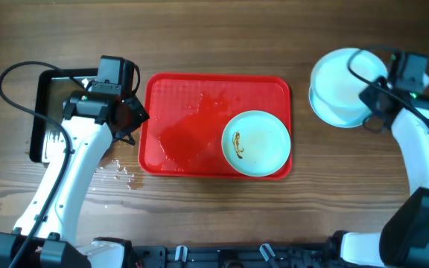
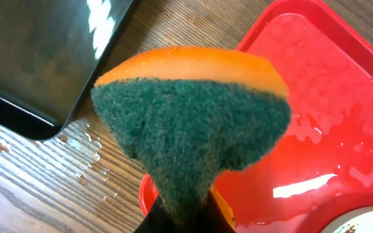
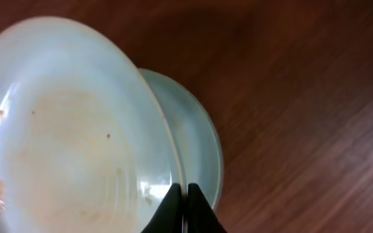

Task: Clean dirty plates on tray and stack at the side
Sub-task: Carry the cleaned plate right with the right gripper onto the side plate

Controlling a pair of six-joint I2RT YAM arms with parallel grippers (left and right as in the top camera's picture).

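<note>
One plate (image 1: 255, 143) lies flat at the right end of the red tray (image 1: 185, 112), on the robot's side, and there's a brown-orange smear (image 1: 237, 144) just left of its centre. The rest of the tray is bare and shining wet, with a puddle (image 1: 181, 141) across its middle.

Over to the right, off the tray on the wooden bench (image 1: 222, 37), the right pincer (image 3: 185, 194) is clenched on the rim of a second plate (image 3: 63, 129). That one is tilted, with a faint tan tinge and a few specks inside. A third plate (image 3: 199, 136) lies beneath it; whether the two touch, I cannot tell.

On the other side, the left pincer (image 2: 186, 220) is clamped on an orange sponge (image 2: 193, 123), green scouring face toward the wrist camera, right at the tray's left rim. A shiny black pan (image 1: 51, 97) sits just beyond it. Water drops (image 1: 121, 173) speckle the bench by the tray's left corner.
</note>
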